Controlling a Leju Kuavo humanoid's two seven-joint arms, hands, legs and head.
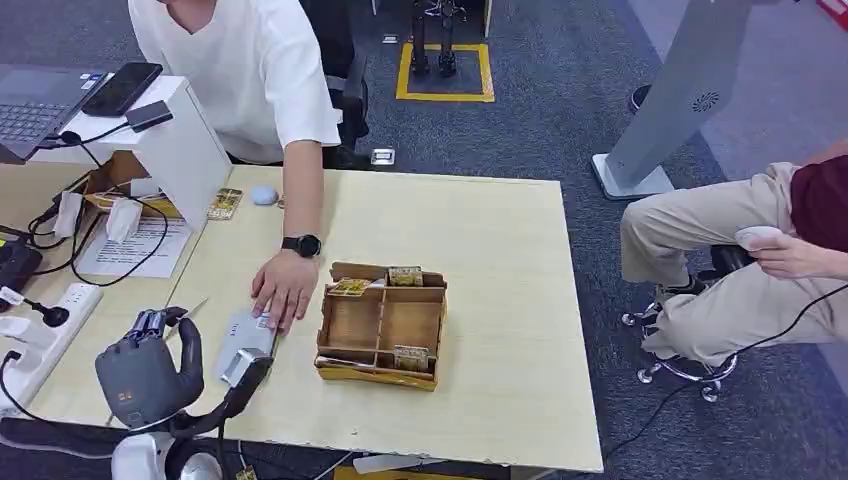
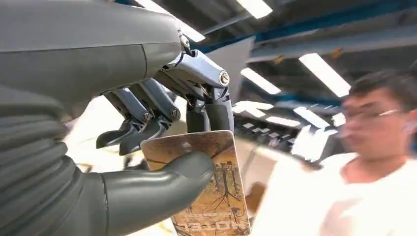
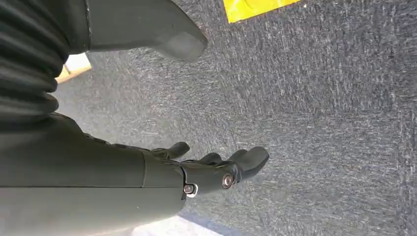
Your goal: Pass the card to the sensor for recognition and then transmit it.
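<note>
- The table (image 1: 480,230) is seen, with the grey sensor (image 1: 243,345) beside a person's hand (image 1: 284,290).
- The left hand (image 2: 162,147) is raised, pinching the card (image 2: 206,187).
- The right hand (image 3: 216,172) hangs empty, fingers loosely spread.
- The card is judged thin, light, stiff, slippery; its edge is best pinched.

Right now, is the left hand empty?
No, the left hand holds a card pinched under its thumb in the left wrist view.

Bright, even overhead strip lighting (image 2: 324,73) (glaring in the left wrist view), where the person (image 2: 378,147) is blurred.
</note>
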